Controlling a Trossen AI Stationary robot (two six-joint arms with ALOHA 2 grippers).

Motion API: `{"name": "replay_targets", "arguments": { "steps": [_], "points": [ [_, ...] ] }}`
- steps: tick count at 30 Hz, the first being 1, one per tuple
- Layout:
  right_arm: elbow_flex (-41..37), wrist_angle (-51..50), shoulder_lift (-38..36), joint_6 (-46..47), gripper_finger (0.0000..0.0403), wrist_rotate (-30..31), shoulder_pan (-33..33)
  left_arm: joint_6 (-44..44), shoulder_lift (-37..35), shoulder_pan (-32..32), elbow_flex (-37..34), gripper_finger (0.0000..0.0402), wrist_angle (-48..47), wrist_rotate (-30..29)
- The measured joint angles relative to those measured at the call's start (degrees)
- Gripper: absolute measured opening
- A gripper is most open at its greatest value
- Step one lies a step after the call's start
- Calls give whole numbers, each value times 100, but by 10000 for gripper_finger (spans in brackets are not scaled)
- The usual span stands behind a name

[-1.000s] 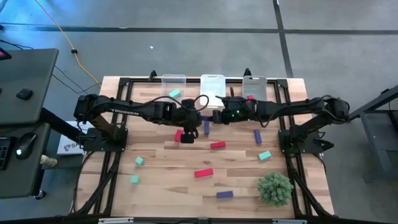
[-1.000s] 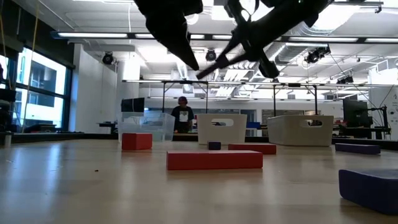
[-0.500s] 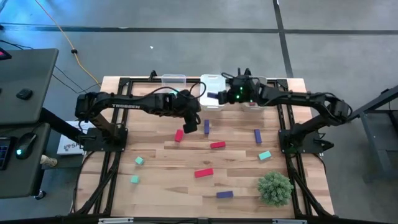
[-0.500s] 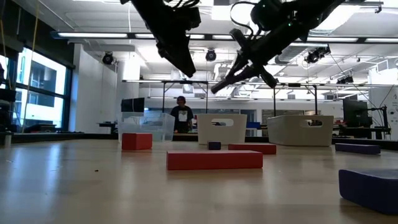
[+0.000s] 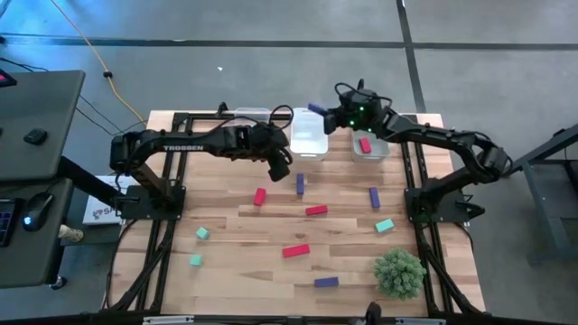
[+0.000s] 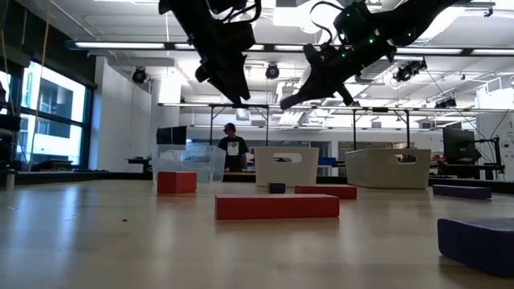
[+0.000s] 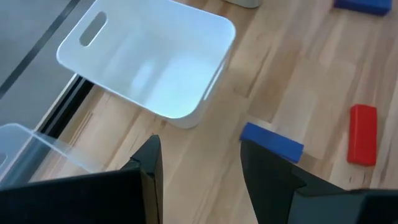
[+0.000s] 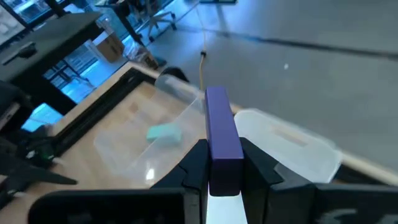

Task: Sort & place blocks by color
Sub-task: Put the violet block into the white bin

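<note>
My right gripper is shut on a purple bar and hangs high over the far rim of the white bin. My left gripper is open and holds nothing; it hovers above the table just near of the white bin. On the table lie red blocks, purple bars and teal pieces. One teal piece lies in the left clear bin. A red block lies in the right clear bin. My right gripper pinches the purple bar between its two fingers, by the bar's long sides near its back end. The bar lies along the fingers and sticks out past their tips. It is lifted clear, above the bins, with the fingers coming from the table's right.
Three bins stand in a row at the far edge: clear, white, clear. A fuzzy green plant ball sits at the near right. A person stands in the room beyond the table. Both arms meet over the far middle.
My right gripper, with the purple bar in it, has risen and travelled from over the table's middle toward the far edge, ending above the white bin. My left gripper has drawn back level from beside the red block toward the far edge.
</note>
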Motion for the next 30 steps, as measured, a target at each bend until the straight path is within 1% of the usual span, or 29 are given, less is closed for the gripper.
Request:
{"name": "replay_targets", "arguments": {
  "steps": [3,7,11,13,16,21,30],
  "points": [
    [9,55,0,-299,43,15,-91,0,0,25,0,131,1,-6],
    [326,-61,-1,-774,43,0,-97,-3,0,22,0,131,3,-67],
    [776,-725,25,-1069,43,28,-113,-9,0,20,0,131,7,-98],
    [940,-1050,38,-1108,43,39,-156,-19,0,20,0,131,7,-109],
    [1079,-1275,141,-1076,43,43,-173,-20,0,20,0,131,7,-109],
    [1211,-1725,574,-866,43,-154,-91,-11,0,20,0,131,7,-109],
    [1222,-1831,1362,-715,43,-404,259,0,0,24,0,131,5,-109]
  ]
}}
